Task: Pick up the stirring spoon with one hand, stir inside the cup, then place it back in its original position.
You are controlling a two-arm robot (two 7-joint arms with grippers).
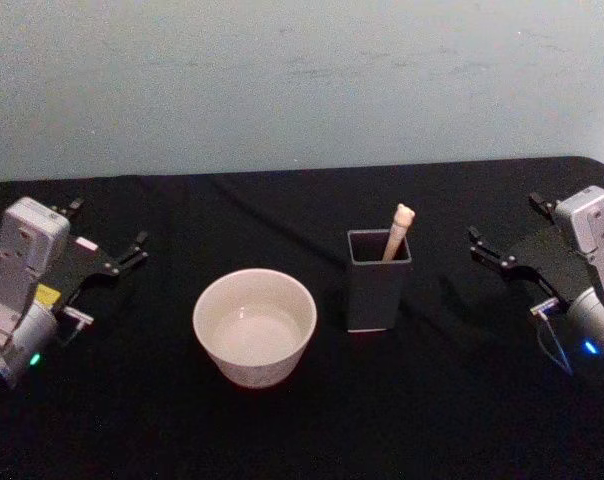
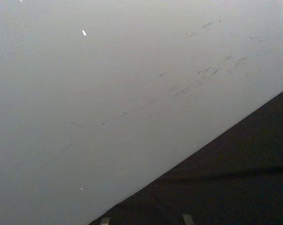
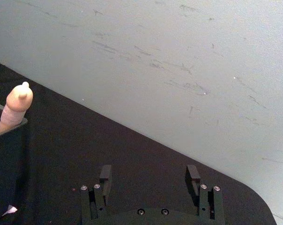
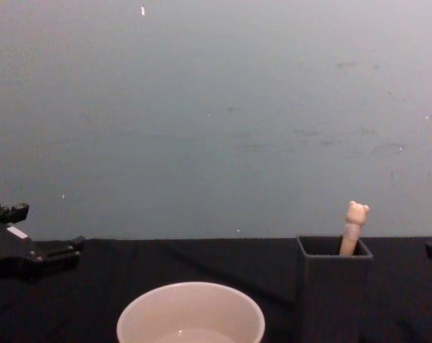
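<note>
The stirring spoon is standing handle-up in a tall dark holder, leaning against its back right corner with the little bear head poking above the rim. Its metal bowl is sitting down inside, hidden. The upright handle is offering an easy place to take hold from above.

The cup is sitting just beside the holder, toward the table's left edge and a little nearer its front edge. Its mouth is facing up, and I am guessing that is why it is set so close: the spoon needs only a short carry.

The left gripper is hovering near the table's left edge, its pincer spread apart and holding nothing. The right gripper is doing the same near the right edge, fingers wide apart. It is the nearer one to the spoon.

A black cloth is covering the table, rounding off at the back right corner. Behind it a pale blue-grey wall is showing faint scuffs.
</note>
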